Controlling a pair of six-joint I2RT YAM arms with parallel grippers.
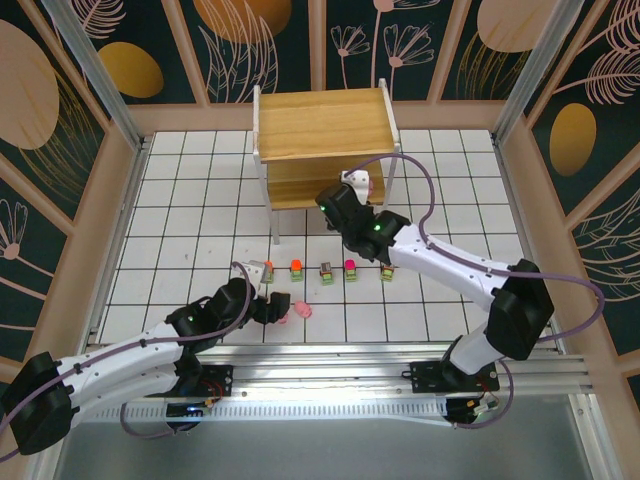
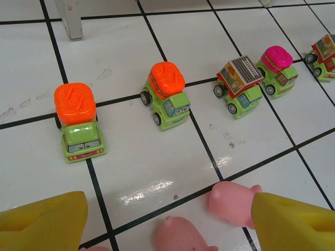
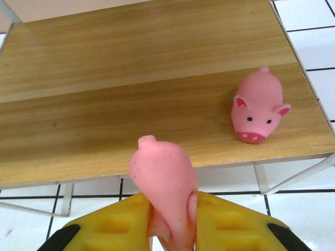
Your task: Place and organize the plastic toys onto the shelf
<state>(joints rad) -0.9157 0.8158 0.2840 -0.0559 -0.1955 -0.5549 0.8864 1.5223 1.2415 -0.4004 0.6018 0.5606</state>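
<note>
Pincers differ: right pincer point(image 3: 171, 219) clamps a pink pig point(image 3: 161, 175) before the shelf point(image 3: 104, 130), left pincer point(image 2: 167, 215) gapes around loose pigs point(image 2: 230, 201)

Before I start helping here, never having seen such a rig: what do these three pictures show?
Two robot arms stand on a white tiled table. One picture looks down from above; the other two come from a camera on each wrist, showing its own yellow fingers. The right gripper holds a pink pig before the wooden shelf, where another pig stands on the lower board. The left gripper is open near loose pigs, beside a row of five green toy trucks.
</note>
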